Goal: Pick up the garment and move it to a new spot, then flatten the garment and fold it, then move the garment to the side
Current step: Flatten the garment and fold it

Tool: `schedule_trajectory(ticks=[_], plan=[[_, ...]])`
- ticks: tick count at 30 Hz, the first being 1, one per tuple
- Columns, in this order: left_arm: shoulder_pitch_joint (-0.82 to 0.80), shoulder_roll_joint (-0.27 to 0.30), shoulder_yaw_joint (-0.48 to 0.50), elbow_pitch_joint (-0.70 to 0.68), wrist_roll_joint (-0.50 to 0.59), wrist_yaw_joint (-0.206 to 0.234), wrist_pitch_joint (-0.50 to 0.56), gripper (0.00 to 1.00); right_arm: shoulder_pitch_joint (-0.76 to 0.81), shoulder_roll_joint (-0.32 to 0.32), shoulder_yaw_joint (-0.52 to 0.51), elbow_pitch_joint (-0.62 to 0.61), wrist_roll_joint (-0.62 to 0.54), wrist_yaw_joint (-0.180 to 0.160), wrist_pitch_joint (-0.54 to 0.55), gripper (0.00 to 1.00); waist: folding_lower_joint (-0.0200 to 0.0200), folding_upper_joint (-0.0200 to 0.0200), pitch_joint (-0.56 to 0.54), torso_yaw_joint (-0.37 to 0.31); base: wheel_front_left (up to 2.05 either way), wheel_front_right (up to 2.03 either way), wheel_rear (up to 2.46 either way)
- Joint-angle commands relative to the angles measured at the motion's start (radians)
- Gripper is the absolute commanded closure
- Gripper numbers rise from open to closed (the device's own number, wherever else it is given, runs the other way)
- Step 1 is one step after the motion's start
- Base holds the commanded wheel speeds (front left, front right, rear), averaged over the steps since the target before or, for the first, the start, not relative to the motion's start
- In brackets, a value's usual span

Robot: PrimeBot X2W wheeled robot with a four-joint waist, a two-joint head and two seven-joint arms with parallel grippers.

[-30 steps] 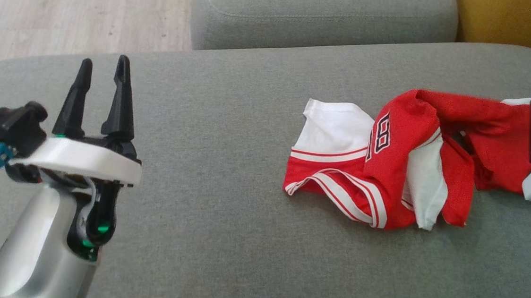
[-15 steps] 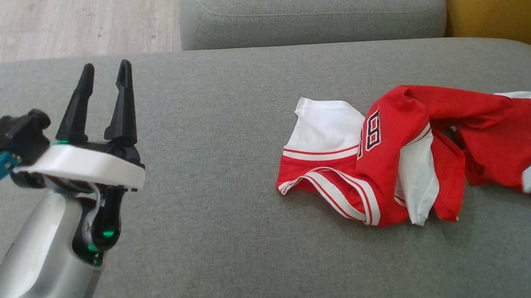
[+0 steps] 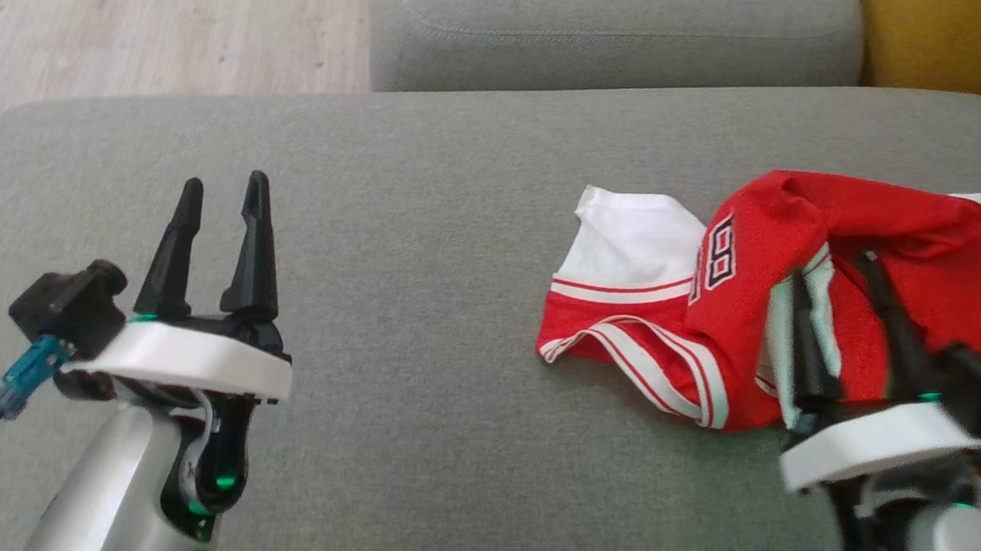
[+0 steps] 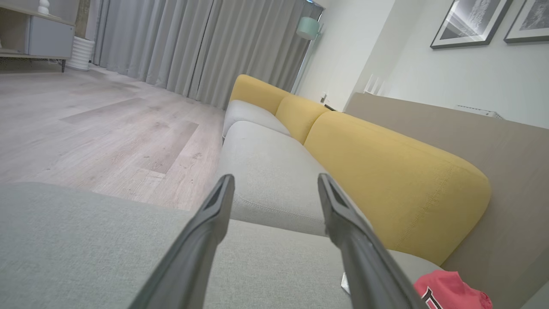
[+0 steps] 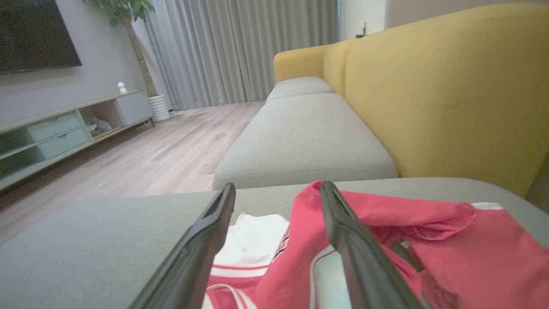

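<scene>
A crumpled red and white garment point(image 3: 747, 243) with a number on it lies on the right part of the grey seat cushion point(image 3: 418, 305). My right gripper point(image 3: 834, 272) hovers at the garment's near edge, open, with its fingers over the red and white folds and nothing pinched between them. The right wrist view has the garment point(image 5: 429, 223) just under and beyond the open right gripper point(image 5: 278, 186). My left gripper point(image 3: 224, 184) stands open over bare cushion far to the left. In the left wrist view the left gripper point(image 4: 275, 180) is open, and a corner of the garment point(image 4: 450, 294) sits at the lower right.
A second grey seat cushion point(image 3: 615, 31) adjoins the far side. The yellow backrest point(image 3: 964, 41) runs along the right. Wooden floor point(image 3: 126, 10) lies beyond the cushion's left and far edge. A low TV cabinet point(image 5: 55, 133) stands across the room.
My right gripper has swung from the garment's far right end to its near edge, fingers now over the folds. The head camera shifted. The garment has stayed put, and my left gripper has moved slightly lower and toward the near side.
</scene>
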Motion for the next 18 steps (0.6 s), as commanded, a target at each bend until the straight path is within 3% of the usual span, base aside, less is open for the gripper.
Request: schedule_trajectory(ticks=[1, 5, 13, 18], plan=[[-0.040, 0.015, 0.029, -0.035, 0.005, 0.003, -0.011, 0.00, -0.045, 0.000, 0.049, -0.019, 0.000, 0.007, -0.015, 0.00, 0.0000, 0.0000, 0.012, 0.016, 0.00, 0.00, 0.00], [-0.049, 0.011, 0.018, -0.030, 0.010, 0.001, -0.011, 0.00, -0.081, 0.001, 0.100, 0.067, -0.020, 0.007, 0.006, 0.00, 0.0000, 0.0000, 0.036, 0.050, 0.00, 0.00, 0.00], [-0.080, -0.014, -0.009, -0.005, 0.010, -0.012, -0.021, 0.00, -0.120, 0.001, 0.173, 0.314, -0.119, 0.007, 0.175, 0.00, 0.0000, 0.0000, 0.085, 0.134, 0.00, 0.00, 0.00], [-0.087, -0.021, -0.011, 0.015, 0.005, -0.020, -0.036, 0.00, -0.156, 0.000, 0.176, 0.413, -0.194, 0.007, 0.173, 0.00, 0.0000, 0.0000, 0.103, 0.159, 0.00, 0.00, 0.00]])
